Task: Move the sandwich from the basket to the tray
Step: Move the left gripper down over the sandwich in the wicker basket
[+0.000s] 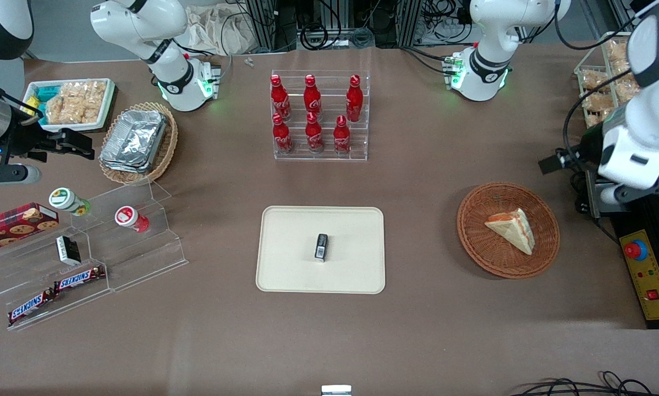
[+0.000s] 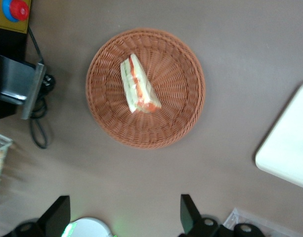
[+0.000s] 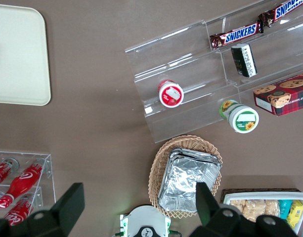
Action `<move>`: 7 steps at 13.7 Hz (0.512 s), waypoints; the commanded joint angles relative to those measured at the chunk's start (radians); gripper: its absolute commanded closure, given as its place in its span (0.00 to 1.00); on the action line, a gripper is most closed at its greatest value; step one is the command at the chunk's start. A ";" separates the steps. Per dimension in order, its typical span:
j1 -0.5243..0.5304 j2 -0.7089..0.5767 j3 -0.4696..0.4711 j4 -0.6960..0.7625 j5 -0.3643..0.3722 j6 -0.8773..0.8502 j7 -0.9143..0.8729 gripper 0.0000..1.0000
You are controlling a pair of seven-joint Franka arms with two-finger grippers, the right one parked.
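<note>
Sandwich (image 2: 138,87) lies flat in the basket (image 2: 183,111), ready for picking; my tool (image 2: 125,217) hangs high above, fingers spread, tray (image 1: 285,231) waiting.

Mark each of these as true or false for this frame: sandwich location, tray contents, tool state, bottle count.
1. The sandwich lies in the basket. True.
2. The tray holds nothing. False: a small dark packet lies on it.
3. The tool hangs open above the table, beside the basket, gripping nothing. True.
4. The clear rack holds four red bottles. False: six stand in it.
5. The sandwich touches the tray. False: bare table separates basket and tray.
</note>
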 commanded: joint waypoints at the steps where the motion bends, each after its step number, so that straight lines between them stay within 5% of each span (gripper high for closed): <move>1: -0.004 -0.024 0.003 -0.187 0.056 0.182 -0.176 0.00; 7: 0.010 0.001 0.056 -0.484 0.069 0.578 -0.267 0.00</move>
